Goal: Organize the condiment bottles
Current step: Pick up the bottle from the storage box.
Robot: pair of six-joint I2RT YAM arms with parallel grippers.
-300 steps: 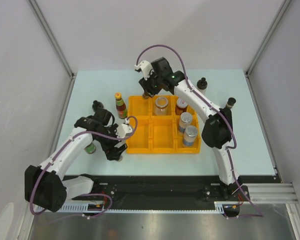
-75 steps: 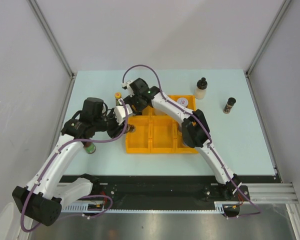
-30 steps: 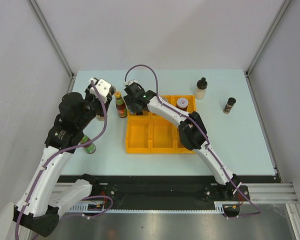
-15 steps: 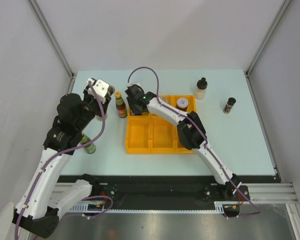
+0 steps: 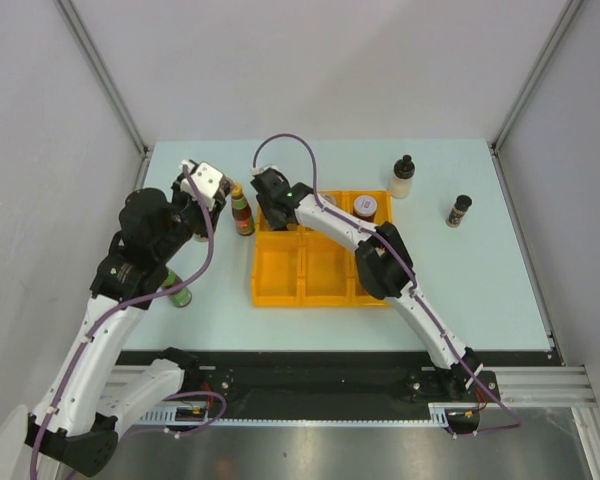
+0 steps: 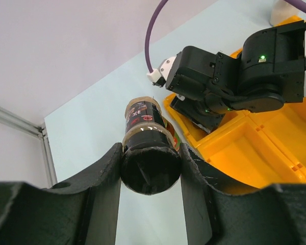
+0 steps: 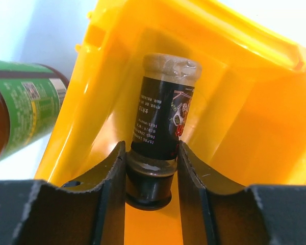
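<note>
My left gripper [image 6: 150,176] is shut on a black-capped spice jar [image 6: 143,125] and holds it in the air left of the yellow-orange tray [image 6: 260,153]; in the top view this gripper [image 5: 206,187] is beside a slim red/green-labelled sauce bottle [image 5: 242,212]. My right gripper [image 7: 151,176] is shut on a dark-labelled spice jar [image 7: 166,122] inside the tray's back-left compartment [image 7: 239,117]; it shows in the top view [image 5: 272,208] too. A green-labelled bottle [image 7: 20,109] stands just outside the tray.
A white-lidded jar [image 5: 365,207] sits in the tray's back row. A white bottle with a black cap [image 5: 403,178] and a small spice jar [image 5: 459,210] stand at the back right. A green bottle [image 5: 179,292] stands under the left arm.
The left arm rose from the tray's left side to the back left with its jar and now edges right. The right gripper has settled into the tray's back-left compartment.
</note>
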